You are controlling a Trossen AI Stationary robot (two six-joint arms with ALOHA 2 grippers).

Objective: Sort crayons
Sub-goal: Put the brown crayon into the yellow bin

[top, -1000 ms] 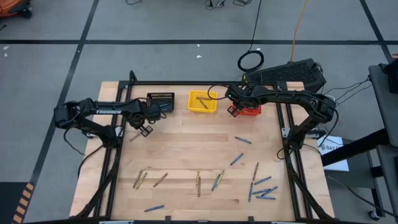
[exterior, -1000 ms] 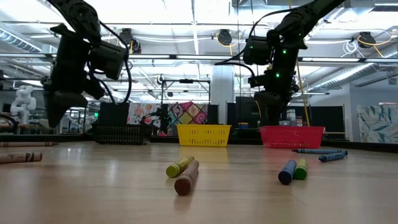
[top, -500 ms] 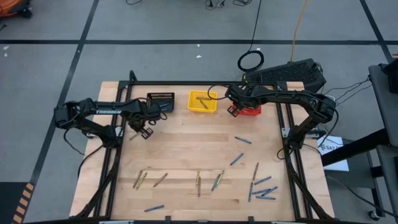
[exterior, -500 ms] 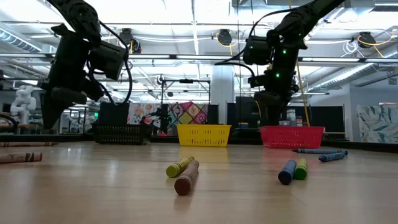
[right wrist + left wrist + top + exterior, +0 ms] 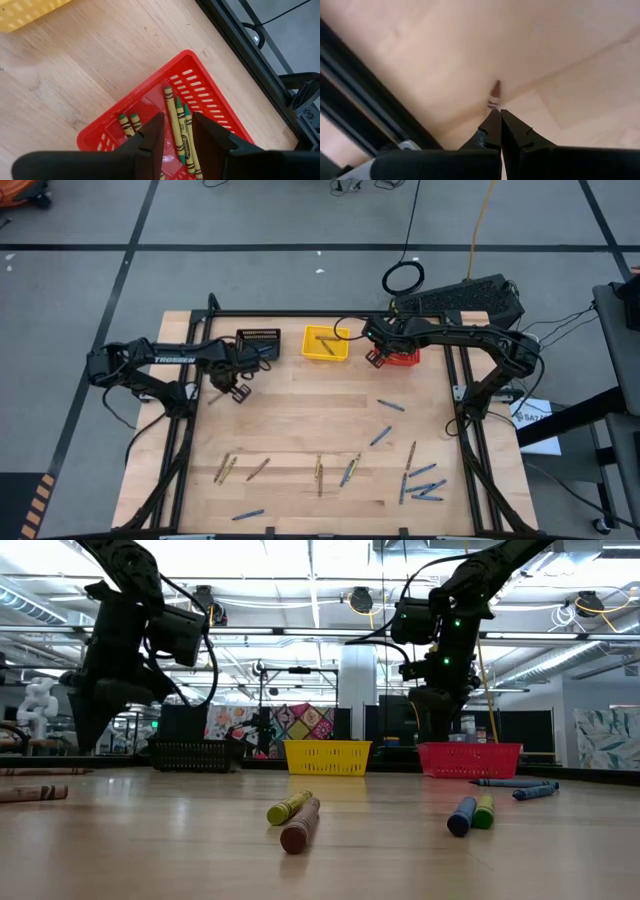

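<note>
- Crayons, thin short wax sticks in blue, olive-yellow and tan-brown (image 5: 345, 471), lie scattered over the near half of the pale wooden table (image 5: 300, 420); several olive-green ones (image 5: 182, 131) already rest inside the red plastic mesh basket (image 5: 212, 95) at the far right.
- The right gripper (image 5: 174, 131) hangs directly over that red basket with its dark fingers parted and nothing between them, so the drop there looks done.
- The left gripper (image 5: 499, 118) hovers over bare wood near the black mesh basket (image 5: 258, 342), its two dark fingers pressed together and holding nothing; a single brown crayon (image 5: 495, 93) lies on the table just past its tips.
- For the step in hand, I judge the left arm should spread its fingers before descending, since pinched tips would only push the stick away.
- Straddle the crayon across its width, fingers on either side of the shaft, not end to end.
- Come down until the tips nearly touch the wood, then close gently; a thin stick can roll aside.
- The yellow mesh basket (image 5: 326, 345) sits between black and red, so match the colour before carrying.
</note>
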